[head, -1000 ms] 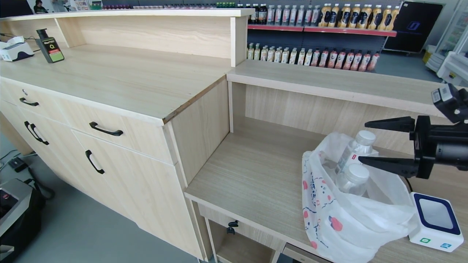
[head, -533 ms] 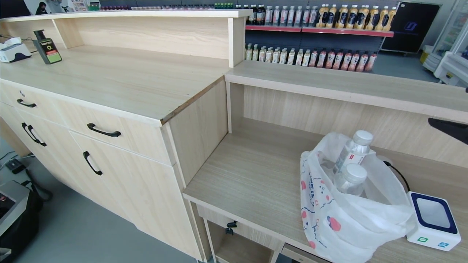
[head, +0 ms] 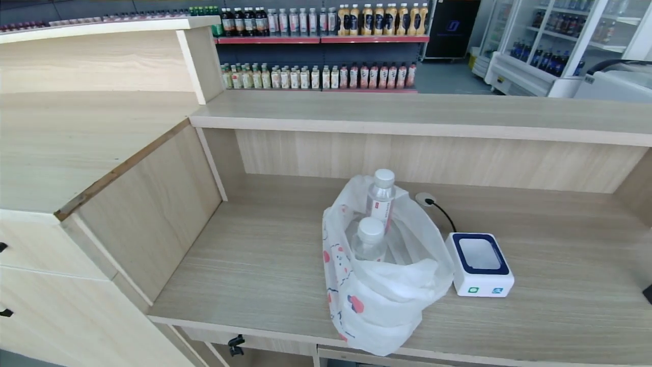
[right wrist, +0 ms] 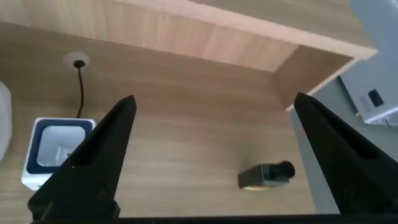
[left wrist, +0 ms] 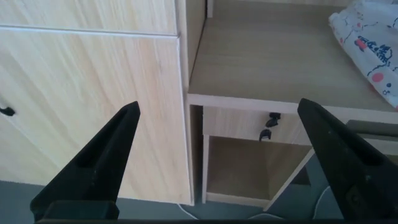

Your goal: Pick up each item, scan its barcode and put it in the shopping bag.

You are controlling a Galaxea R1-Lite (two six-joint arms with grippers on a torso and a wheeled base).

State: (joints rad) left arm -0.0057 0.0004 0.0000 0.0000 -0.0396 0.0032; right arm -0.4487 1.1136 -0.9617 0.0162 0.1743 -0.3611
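shopping bag (head: 379,298) is held by neither hand: the left hand (left wrist: 217,107) gapes wide and empty out in front of the worktop's (left wrist: 261,62) edge, and the right hand (right wrist: 214,101) is spread wide and empty above the worktop, near the white scanner (right wrist: 55,150). the bag stands on the worktop just beside the scanner, with a tall bottle (head: 381,201) and a short bottle (head: 369,239) standing inside it.

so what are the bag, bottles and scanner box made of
The white printed shopping bag: thin plastic film, likely; it crumples and lets light through. The two clear bottles with white caps: transparent plastic, apparently, given the see-through walls. The white scanner box with a blue-framed window: hard, smooth plastic, probably.
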